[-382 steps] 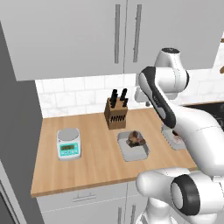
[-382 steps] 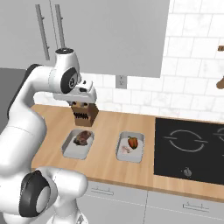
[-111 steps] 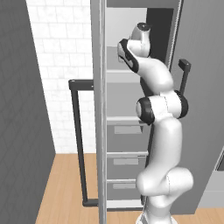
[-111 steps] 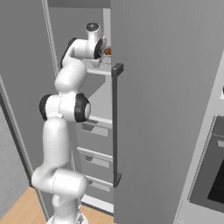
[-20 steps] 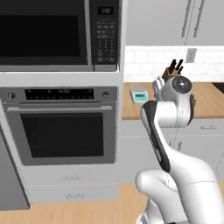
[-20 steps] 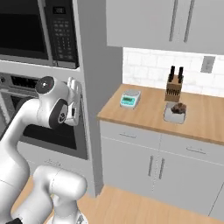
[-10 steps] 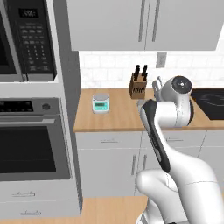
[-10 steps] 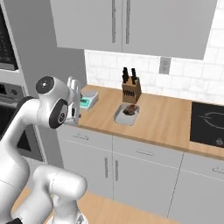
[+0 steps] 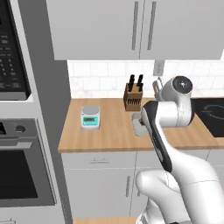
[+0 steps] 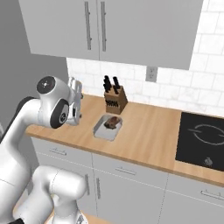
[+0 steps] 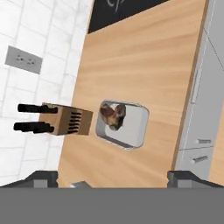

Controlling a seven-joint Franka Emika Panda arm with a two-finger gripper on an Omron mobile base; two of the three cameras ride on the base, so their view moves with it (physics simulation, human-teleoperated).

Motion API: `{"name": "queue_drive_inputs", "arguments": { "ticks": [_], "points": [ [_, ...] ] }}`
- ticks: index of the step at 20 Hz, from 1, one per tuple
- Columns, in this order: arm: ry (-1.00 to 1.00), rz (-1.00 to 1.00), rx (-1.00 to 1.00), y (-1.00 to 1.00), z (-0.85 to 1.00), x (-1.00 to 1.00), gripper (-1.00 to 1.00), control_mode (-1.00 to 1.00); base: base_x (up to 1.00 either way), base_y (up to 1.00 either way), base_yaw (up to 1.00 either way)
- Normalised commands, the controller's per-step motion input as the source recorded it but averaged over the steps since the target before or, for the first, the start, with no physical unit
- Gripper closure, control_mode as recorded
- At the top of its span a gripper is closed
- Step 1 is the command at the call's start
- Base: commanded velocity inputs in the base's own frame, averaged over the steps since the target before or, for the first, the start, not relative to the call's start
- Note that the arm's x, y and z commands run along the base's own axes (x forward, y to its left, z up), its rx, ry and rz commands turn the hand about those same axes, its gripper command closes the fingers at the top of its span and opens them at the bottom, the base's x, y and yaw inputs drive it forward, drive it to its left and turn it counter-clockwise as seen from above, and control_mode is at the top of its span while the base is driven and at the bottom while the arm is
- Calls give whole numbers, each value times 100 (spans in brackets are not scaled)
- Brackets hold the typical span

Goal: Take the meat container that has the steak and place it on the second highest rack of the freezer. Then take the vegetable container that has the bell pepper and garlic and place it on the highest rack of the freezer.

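One meat container [image 10: 106, 127] holding the steak [image 10: 113, 122] sits mid-counter [image 10: 148, 135], just in front of the knife block [image 10: 114, 99]. Gripper [image 11: 112, 177] hovers off to the side of it, jaws spread and empty, likely lining up a grasp.

One meat container [image 10: 106, 127] with one steak [image 10: 113, 122], one knife block [image 10: 114, 101], one scale [image 9: 90, 117], seemingly one cooktop [image 10: 201, 141].

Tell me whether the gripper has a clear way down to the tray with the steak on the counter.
Probably yes. The gripper is open and empty above the counter. The tray with the steak lies in the open; the knife block stands behind it, apart. It still has to come closer.
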Motion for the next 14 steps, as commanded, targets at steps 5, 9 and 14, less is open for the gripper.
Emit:
{"name": "queue_drive_inputs", "arguments": {
  "ticks": [5, 9, 14],
  "points": [
    [11, 0, 8, -27, -35, 5, -100, -100, 4, -1, 0],
    [32, 0, 7, -24, -64, 3, -100, -100, 0, 0, 0],
    [38, 8, 0, -1, -59, 17, -100, -100, 0, 0, 0]
  ]
}}
